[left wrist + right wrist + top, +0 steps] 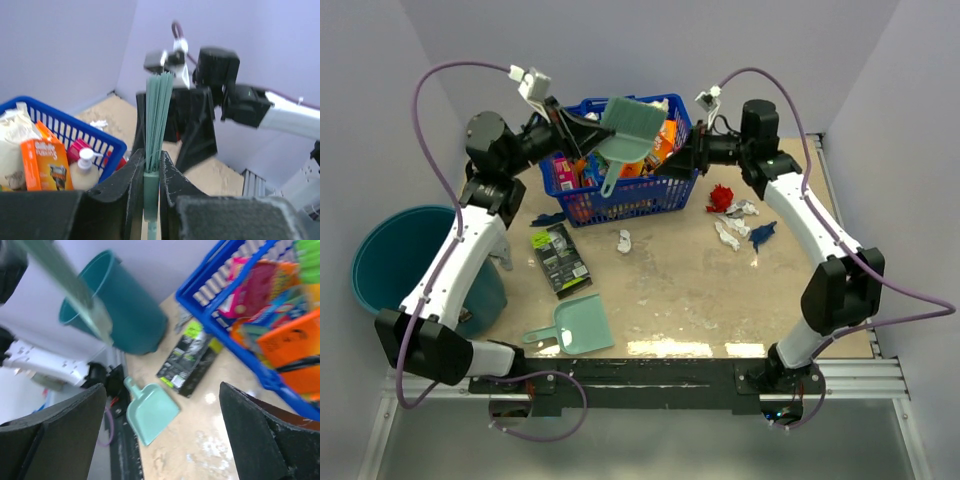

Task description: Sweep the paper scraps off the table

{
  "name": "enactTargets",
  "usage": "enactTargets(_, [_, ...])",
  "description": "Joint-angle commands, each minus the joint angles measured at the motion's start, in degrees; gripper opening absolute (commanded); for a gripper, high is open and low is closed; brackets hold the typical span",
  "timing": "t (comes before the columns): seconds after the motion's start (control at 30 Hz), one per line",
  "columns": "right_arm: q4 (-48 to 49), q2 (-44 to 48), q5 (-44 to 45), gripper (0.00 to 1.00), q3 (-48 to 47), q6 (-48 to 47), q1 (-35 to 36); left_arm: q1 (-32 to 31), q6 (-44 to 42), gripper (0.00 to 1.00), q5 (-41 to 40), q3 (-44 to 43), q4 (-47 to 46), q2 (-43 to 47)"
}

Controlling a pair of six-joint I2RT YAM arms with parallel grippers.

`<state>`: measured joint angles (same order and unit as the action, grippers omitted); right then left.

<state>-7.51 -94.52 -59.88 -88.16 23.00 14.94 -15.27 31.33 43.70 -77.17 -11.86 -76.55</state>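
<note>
Paper scraps lie on the beige table: a red wad, white shreds and a dark blue piece at the right, a white wad in the middle, and a dark blue piece left of the basket. My left gripper is shut on a mint-green brush and holds it in the air over the basket; the left wrist view shows the jaws clamped on its neck below the bristles. My right gripper is open and empty at the basket's right side, jaws wide apart.
A blue basket full of packaged goods stands at the back centre. A mint-green dustpan lies near the front edge, also in the right wrist view. A black-and-green packet lies left of centre. A teal bucket stands beside the table's left edge.
</note>
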Motion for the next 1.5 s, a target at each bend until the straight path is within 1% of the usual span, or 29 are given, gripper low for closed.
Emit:
enactTargets(0.0, [10.05, 3.03, -4.2, 0.98, 2.55, 6.26, 3.42, 2.69, 10.14, 0.0, -2.65, -5.09, -7.83, -3.6])
enactTargets(0.07, [11.02, 2.42, -2.89, 0.98, 1.77, 6.61, 4.74, 4.1, 12.43, 0.0, -3.62, -6.68, -7.13, -4.92])
enactTargets(0.1, [10.94, 2.06, -2.09, 0.98, 0.98, 6.61, 6.4, 4.71, 13.57, 0.0, -6.06, -7.12, -6.43, -5.27])
enactTargets(0.13, [9.46, 1.62, -0.78, 0.98, -1.12, 5.31, 7.2, 5.24, 16.19, 0.0, -6.78, -7.73, -5.64, -5.79])
enactTargets(0.17, [8.75, 1.1, 2.89, 0.98, -2.27, 4.86, 7.91, 5.94, 16.91, 0.0, -7.22, -7.91, -5.81, -6.15])
enactTargets(0.27, [7.68, -2.06, 5.47, 0.97, -6.58, 4.42, 10.98, 6.39, 18.33, 0.0, -7.93, -8.53, -7.12, -6.5])
enactTargets(0.4, [8.56, -7.07, 5.91, 0.94, -11.41, 5.91, 13.44, 6.39, 19.12, 0.0, -8.64, -9.32, -6.86, -6.33])
enactTargets(0.5, [9.26, -8.83, 5.56, 0.92, -13.87, 7.14, 15.12, 6.39, 19.56, 0.0, -10.21, -9.15, -4.58, -5.71])
enactTargets(0.7, [10.32, -11.47, 5.47, 0.87, -16.16, 8.02, 16.52, 6.83, 20.26, 0.0, -10.83, -8.7, -4.31, -5.1])
enactTargets(0.8, [10.85, -11.91, 5.21, 0.77, -16.52, 8.28, 16.44, 7.36, 20.52, 0.0, -11.18, -8.53, -3.79, -5.1])
enactTargets(0.83, [11.63, -11.92, 4.86, 0.69, -16.43, 8.37, 16.52, 7.53, 20.44, 0.0, -11.18, -8.27, -3.79, -5.01])
enactTargets(0.93, [13.04, -11.92, 3.89, 0.6, -15.82, 8.55, 16.44, 7.71, 20.35, 0.0, -11.1, -7.65, -3.52, -4.75])
enactTargets(0.97, [13.31, -11.74, 3.19, 0.54, -15.64, 8.46, 16.44, 7.8, 20.26, 0.0, -11.1, -7.47, -3.44, -4.83])
enactTargets(1.03, [14.27, -11.65, 2.31, 0.47, -15.38, 8.37, 16.44, 7.88, 20.35, 0.0, -11.09, -7.03, -3.26, -4.66])
enactTargets(1.07, [14.54, -11.74, 1.87, 0.37, -15.38, 8.2, 16.52, 7.97, 20.43, 0.0, -11.1, -6.86, -3.17, -4.74])
enactTargets(1.1, [14.97, -11.74, 1.17, 0.32, -15.29, 8.02, 16.44, 7.97, 20.52, 0.0, -11.01, -6.51, -3.0, -4.66])
enactTargets(1.17, [15.33, -11.91, 0.38, 0.17, -15.37, 7.5, 16.44, 8.06, 20.35, 0.0, -11.01, -6.07, -3.0, -4.57])
enactTargets(1.2, [15.07, -11.83, -0.32, 0.03, -15.38, 6.19, 16.44, 8.15, 19.65, 0.0, -10.92, -5.54, -3.08, -4.57])
enactTargets(1.23, [14.89, -11.91, -1.11, 0.0, -15.38, 5.04, 16.44, 8.23, 18.77, 0.07, -10.4, -5.37, -3.43, -4.48])
enactTargets(1.27, [13.93, -11.74, -1.55, 0.0, -15.38, 3.47, 16.44, 8.41, 17.2, 0.26, -9.61, -4.41, -4.31, -4.48])
enactTargets(1.3, [9.92, -11.13, -1.65, 0.0, -15.64, -0.73, 16.09, 8.93, 13.18, 0.58, -5.86, -3.7, -7.45, -4.13])
enactTargets(1.33, [7.71, -10.69, -1.82, 0.0, -15.55, -2.86, 15.83, 9.37, 11.23, 0.66, -2.95, -2.91, -9.22, -4.04])
enactTargets(1.37, [4.81, -10.16, -2.0, 0.0, -15.55, -5.4, 14.78, 9.99, 7.38, 0.71, 0.56, -2.03, -10.45, -4.04])
enactTargets(1.4, [-3.05, -9.55, -2.08, 0.0, -15.99, -12.82, 13.98, 11.39, 5.6, 0.74, 7.55, -1.76, -10.81, -3.95])
enactTargets(1.47, [-13.88, -7.7, -0.08, 0.0, -17.21, -23.56, 12.14, 12.54, 0.43, 0.77, 16.02, -2.02, -9.77, -3.6])
